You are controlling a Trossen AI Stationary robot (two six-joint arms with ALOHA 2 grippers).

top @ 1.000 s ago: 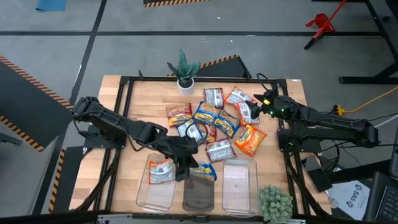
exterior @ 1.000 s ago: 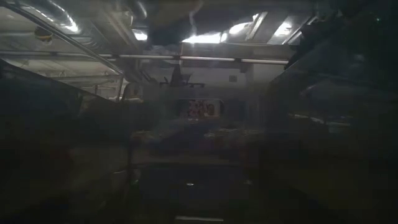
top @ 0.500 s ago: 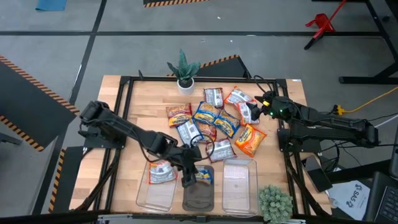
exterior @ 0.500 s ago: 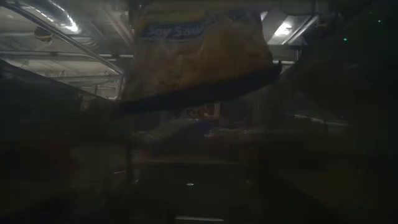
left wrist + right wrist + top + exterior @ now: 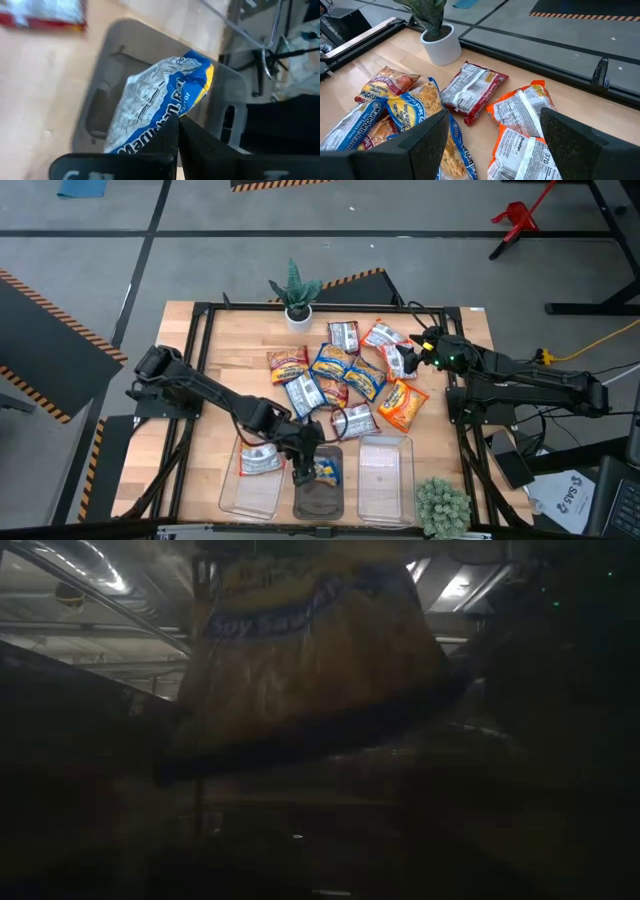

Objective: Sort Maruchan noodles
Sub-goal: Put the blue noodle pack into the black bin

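We see the left gripper (image 5: pixel 308 467) over the middle bin (image 5: pixel 319 490), its fingers (image 5: pixel 172 147) pressed together on the edge of a blue-and-yellow packet (image 5: pixel 160 102). The packet hangs above that bin's floor, tilted, and we cannot tell whether it touches the bin. In the low view the same packet (image 5: pixel 310 650) fills most of the picture, with "Soy Sauce" lettering near its top.

From the table's centre, three bins sit in a row at about 6 o'clock. The left bin (image 5: pixel 250 490) holds one red-and-silver packet (image 5: pixel 259 461). The right bin (image 5: pixel 385 485) sits at about 5 o'clock.

The remaining packets lie in a loose pile (image 5: pixel 345 375) around the centre and toward 1 o'clock, several overlapping: orange ones, blue-and-yellow ones and red-and-silver ones. An orange packet (image 5: pixel 403 404) lies at about 3 o'clock of the pile.

The right gripper (image 5: pixel 412 352) sits at the pile's 2 o'clock edge, its fingers (image 5: pixel 427 140) spread wide and holding nothing. Beyond them the right wrist view shows a red-and-silver packet (image 5: pixel 472 91) and an orange one (image 5: pixel 522 107) lying side by side.

A potted plant (image 5: pixel 297 292) stands at 12 o'clock, and a round green plant (image 5: pixel 441 504) at the 5 o'clock corner.
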